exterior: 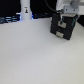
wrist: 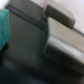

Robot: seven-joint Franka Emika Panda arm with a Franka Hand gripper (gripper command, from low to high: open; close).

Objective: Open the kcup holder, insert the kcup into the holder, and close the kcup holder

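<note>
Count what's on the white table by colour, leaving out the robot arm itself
Black: 1, the kcup holder, under the arm at the exterior view's right.
White: 0, the tall bottle-like post at the back is part of the robot arm.
Green: 0, the teal-green at the wrist view's edge is part of the kcup holder.
Total: 1

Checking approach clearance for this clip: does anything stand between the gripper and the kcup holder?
Nothing visible does. In the exterior view the gripper sits right above the kcup holder, with no object between them. The wrist view is blurred; whether they touch is unclear.

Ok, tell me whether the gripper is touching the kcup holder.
Cannot tell. In the exterior view the gripper overlaps the kcup holder; the blurred wrist view shows no plain contact or gap.
</note>
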